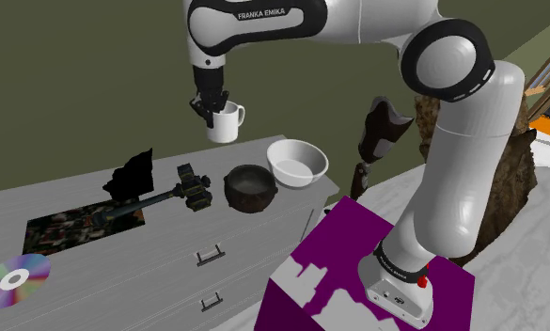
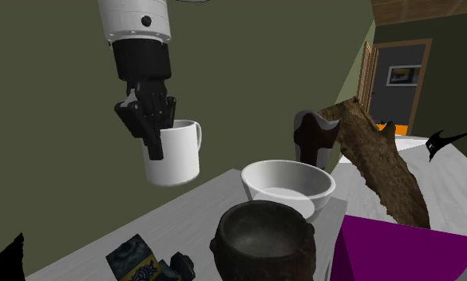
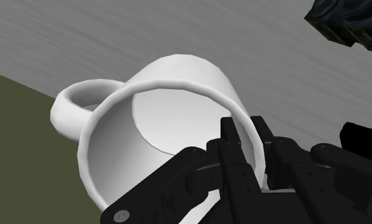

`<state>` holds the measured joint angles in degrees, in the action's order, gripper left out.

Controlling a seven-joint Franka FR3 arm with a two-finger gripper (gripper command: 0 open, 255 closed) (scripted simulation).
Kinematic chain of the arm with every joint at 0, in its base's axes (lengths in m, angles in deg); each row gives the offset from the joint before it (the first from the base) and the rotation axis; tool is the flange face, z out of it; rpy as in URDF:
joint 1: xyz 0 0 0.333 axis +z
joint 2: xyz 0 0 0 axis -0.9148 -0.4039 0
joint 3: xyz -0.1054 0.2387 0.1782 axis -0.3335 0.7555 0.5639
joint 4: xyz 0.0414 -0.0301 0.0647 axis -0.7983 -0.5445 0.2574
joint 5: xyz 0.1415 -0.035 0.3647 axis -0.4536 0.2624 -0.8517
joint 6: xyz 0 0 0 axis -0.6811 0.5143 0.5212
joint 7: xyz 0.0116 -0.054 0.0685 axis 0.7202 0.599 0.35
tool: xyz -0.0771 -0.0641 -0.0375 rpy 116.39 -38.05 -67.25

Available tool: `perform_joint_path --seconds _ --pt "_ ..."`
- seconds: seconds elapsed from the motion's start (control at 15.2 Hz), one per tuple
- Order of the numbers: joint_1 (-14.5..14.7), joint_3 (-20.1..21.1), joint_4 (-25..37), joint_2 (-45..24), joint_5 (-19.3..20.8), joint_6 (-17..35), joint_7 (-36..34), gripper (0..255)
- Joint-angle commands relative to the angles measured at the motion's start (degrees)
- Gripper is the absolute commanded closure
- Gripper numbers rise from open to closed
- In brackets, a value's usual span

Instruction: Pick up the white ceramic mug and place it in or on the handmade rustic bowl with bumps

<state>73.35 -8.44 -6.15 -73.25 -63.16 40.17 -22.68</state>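
Black gripper [image 2: 154, 137] clamps white mug [image 2: 176, 160] by rim.

In the shoulder view, the hand [image 1: 207, 111] covers the side of the mug [image 1: 227, 126] where it pinches the wall. The disc [image 1: 14, 279] is clipped by the left edge, and the stand [image 1: 357, 273] runs off the bottom. In the second exterior view, one finger is hidden inside the mug. The dark bowl [image 2: 263, 239] is cut by the bottom edge and hides the front of the white bowl [image 2: 287, 180]. The arm [image 2: 136, 20] leaves at the top. In the wrist view, a black thing [image 3: 353, 22] is cropped by the edge, with too little showing to identify it.
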Motion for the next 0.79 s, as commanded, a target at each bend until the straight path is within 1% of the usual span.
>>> perform_joint_path --seconds 0.0,0.46,0.73 --pt "0.1 0.0 1.6 0.1 0.0 -1.7 0.0 255" --pt "0.2 0.1 6.7 0.0 0.0 -6.7 0.1 255" --pt "0.6 1.0 -5.4 9.4 -1.6 -3.9 -1.4 255"
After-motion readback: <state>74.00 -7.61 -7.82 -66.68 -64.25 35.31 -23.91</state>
